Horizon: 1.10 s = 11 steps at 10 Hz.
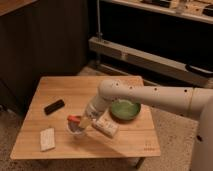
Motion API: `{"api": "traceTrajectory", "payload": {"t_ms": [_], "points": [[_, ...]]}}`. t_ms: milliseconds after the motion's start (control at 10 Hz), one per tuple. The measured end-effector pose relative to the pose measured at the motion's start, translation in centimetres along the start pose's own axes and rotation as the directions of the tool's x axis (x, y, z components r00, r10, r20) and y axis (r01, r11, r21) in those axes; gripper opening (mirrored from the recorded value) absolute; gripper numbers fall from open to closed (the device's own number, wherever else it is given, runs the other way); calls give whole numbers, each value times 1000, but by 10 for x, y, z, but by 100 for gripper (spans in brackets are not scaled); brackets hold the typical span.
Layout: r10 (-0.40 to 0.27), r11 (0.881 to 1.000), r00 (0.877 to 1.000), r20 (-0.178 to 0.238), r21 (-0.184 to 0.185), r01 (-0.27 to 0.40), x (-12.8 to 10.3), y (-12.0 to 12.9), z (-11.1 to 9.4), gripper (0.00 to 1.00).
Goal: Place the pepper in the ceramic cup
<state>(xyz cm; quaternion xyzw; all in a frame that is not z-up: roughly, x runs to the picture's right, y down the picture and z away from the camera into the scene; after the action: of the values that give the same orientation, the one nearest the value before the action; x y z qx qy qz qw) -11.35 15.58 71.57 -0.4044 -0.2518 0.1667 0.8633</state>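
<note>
A: Camera view, the only one. Hand (80, 121) low over the front-left part of the wooden surface (125, 140), right at the ceramic cup (76, 130). Letting go of the pepper (74, 119), apparently: orange-red end poking out to the left of the hand, just above the cup's rim.

B: Already inside the cup, or above it?

A: Hard to say. Touching or nearly touching the rim; not clearly down in the darker inside.

B: Handling of the pepper?

A: Probably light, smooth-skinned, a bit slippery. Firm enough for a two-finger pinch, likely bruised by a hard squeeze. Best held across the middle of its length, long axis tipped down toward the opening.

B: And the cup?

A: Small, pale, likely rigid and breakable, easily nudged or tipped by a descending arm. Opening only a little wider than the pepper, so little room for error.

B: Anything else nearby?

A: Pale rectangular packet (106, 127) just beside the cup to the right, under the forearm. Green bowl (125, 109) further right. Black block (54, 106) and white flat item (47, 138) to the left, well apart from the cup.
</note>
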Motion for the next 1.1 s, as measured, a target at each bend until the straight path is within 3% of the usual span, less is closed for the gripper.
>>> {"api": "traceTrajectory", "payload": {"t_ms": [100, 200, 400, 500, 800, 1100], "points": [[-4, 1000, 1000, 1, -3, 4, 0, 0, 0, 38], [-16, 999, 999, 33, -36, 17, -1, 1, 2, 50], [-14, 991, 984, 175, -126, 37, 0, -1, 3, 71], [-14, 987, 976, 217, -154, 49, 0, -1, 4, 78], [-34, 975, 971, 236, -206, 84, -4, -1, 7, 80], [-58, 965, 964, 260, -231, 120, -9, 0, 7, 80]]}}
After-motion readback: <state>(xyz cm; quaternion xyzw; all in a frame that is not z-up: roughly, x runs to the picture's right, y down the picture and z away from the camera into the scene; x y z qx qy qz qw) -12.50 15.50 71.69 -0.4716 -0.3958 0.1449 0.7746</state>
